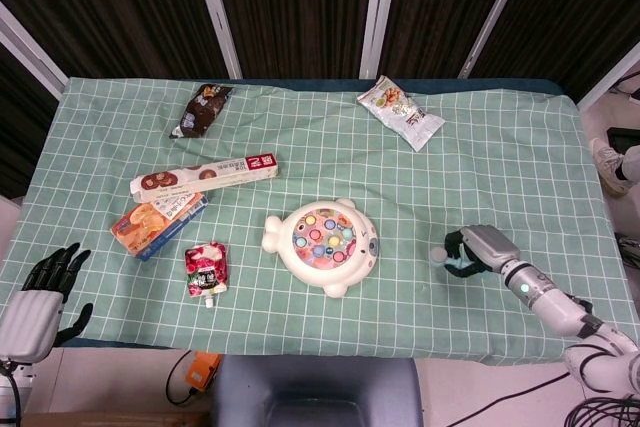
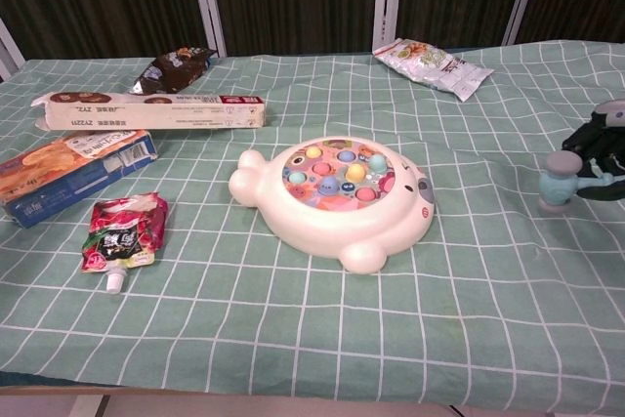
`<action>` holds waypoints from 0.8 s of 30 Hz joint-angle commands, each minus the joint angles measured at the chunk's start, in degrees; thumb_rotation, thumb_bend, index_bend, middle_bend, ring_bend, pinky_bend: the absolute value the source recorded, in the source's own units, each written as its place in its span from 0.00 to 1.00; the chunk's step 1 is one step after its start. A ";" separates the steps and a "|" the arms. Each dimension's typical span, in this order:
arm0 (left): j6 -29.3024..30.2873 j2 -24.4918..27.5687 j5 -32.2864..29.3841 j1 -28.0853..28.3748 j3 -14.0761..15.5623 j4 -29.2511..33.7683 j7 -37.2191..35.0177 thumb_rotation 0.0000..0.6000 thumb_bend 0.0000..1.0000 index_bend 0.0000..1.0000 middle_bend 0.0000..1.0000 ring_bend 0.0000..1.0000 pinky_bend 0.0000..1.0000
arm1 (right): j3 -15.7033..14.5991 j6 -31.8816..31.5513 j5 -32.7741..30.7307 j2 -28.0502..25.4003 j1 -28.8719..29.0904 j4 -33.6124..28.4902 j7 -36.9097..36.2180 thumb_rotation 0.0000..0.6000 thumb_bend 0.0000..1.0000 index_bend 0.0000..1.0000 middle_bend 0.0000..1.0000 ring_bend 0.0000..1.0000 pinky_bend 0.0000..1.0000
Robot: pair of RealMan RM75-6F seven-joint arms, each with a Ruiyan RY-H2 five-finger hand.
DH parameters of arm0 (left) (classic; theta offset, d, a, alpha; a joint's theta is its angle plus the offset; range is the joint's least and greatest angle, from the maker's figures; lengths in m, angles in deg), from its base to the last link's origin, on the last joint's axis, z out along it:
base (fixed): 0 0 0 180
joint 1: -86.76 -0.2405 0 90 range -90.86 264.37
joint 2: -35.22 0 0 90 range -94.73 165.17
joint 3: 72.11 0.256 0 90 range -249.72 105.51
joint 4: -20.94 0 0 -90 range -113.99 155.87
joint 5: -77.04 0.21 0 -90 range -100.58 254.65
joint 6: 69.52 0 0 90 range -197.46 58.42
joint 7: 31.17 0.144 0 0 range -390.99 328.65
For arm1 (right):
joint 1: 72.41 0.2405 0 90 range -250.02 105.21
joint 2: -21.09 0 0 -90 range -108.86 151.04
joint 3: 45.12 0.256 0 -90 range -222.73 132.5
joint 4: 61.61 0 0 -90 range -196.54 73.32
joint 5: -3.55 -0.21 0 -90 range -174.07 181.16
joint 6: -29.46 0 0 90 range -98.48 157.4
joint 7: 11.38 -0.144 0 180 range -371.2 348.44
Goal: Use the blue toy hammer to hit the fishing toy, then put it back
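Observation:
The fishing toy (image 1: 322, 245) (image 2: 337, 197) is a white fish-shaped tray with coloured knobs in its round top, and it lies mid-table. To its right, my right hand (image 1: 478, 247) (image 2: 601, 144) grips the handle of the blue toy hammer (image 1: 440, 255) (image 2: 562, 183). The hammer's pale head points left toward the toy, low over the cloth and well apart from it. At the table's near left corner my left hand (image 1: 45, 292) rests with fingers apart and holds nothing; the chest view does not show it.
A long white box (image 1: 205, 175) (image 2: 146, 110), an orange-blue box (image 1: 155, 219) (image 2: 68, 171) and a red pouch (image 1: 205, 269) (image 2: 125, 231) lie left of the toy. At the back are a dark snack bag (image 1: 203, 109) (image 2: 174, 69) and a white one (image 1: 400, 112) (image 2: 430, 63).

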 commanded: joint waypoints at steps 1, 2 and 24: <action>-0.32 -0.23 -0.29 0.20 -0.10 0.11 0.52 1.00 0.39 0.00 0.00 0.00 0.15 | -1.06 1.40 1.27 0.39 0.14 1.89 -1.55 1.00 0.75 1.00 0.78 0.80 0.91; -0.46 -0.31 -0.40 0.26 -0.11 0.14 0.75 1.00 0.39 0.00 0.00 0.00 0.15 | -1.18 1.78 1.39 0.61 0.28 2.53 -1.67 1.00 0.75 1.00 0.78 0.80 0.91; -1.57 -0.42 -0.78 1.11 -0.08 0.08 0.63 1.00 0.39 0.00 0.00 0.00 0.15 | -0.32 4.93 -0.94 3.31 1.42 5.46 2.26 1.00 0.75 1.00 0.78 0.71 0.82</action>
